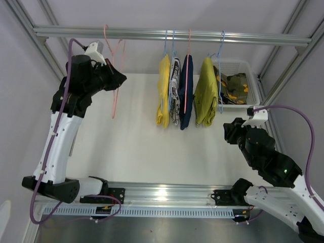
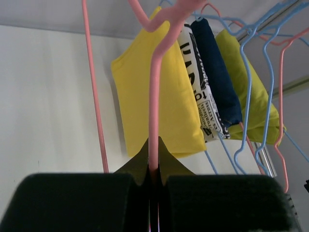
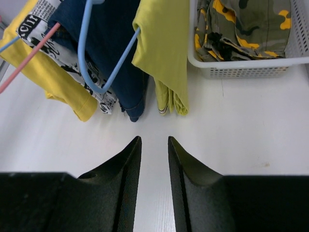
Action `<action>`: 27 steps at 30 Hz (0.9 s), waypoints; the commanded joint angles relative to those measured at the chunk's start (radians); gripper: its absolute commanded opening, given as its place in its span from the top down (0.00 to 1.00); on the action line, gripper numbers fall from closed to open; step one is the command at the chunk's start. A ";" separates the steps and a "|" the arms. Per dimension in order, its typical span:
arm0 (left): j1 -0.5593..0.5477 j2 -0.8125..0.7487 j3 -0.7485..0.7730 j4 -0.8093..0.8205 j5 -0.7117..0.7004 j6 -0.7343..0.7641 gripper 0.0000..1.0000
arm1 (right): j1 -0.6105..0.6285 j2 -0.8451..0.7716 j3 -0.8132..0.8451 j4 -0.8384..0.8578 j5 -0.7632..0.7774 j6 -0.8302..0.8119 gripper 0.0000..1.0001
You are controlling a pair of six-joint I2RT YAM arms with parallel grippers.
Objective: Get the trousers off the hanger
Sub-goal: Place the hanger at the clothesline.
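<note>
Four trousers hung on hangers point(image 1: 221, 50) from the rail point(image 1: 172, 35) over the table's point(image 1: 136, 147) far edge: the yellow pair point(image 1: 163, 93), print pair point(image 1: 175, 93), navy pair point(image 1: 187, 91) and olive pair point(image 1: 206, 91). They were packed side by side, each folded over its bar with its long axis straight down. The camouflage pair point(image 1: 235, 86) lay off any hanger in the white basket point(image 1: 254, 81) at the far right corner.

The olive pair closed the row on the right, just beside the basket, and I judged it the next to come off. My right fingers point(image 1: 227, 130) were slightly parted and held nothing. They sat near the right edge, aimed at the far edge, with the olive pair ahead and a little to the left, its lower end closest. That arm was plainly the nearer one.

My left fingers point(image 1: 116, 78) were clamped shut on an empty pink hanger point(image 1: 114, 101) up near the rail, toward the far left corner and well apart from the row.

I reckoned the right fingers should take the olive pair's hanging end from below and draw it down off the bar.
</note>
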 commanded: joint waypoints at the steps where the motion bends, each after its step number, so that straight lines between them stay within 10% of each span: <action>1: -0.006 0.071 0.091 0.016 -0.021 0.001 0.99 | 0.006 0.019 0.062 -0.007 -0.002 -0.050 0.67; 15: -0.005 0.304 0.295 -0.031 -0.066 0.029 0.99 | 0.004 0.008 0.004 0.040 -0.011 -0.073 0.64; 27: -0.005 0.260 0.112 0.034 -0.049 0.015 0.99 | 0.006 -0.009 -0.019 0.019 -0.010 -0.056 0.62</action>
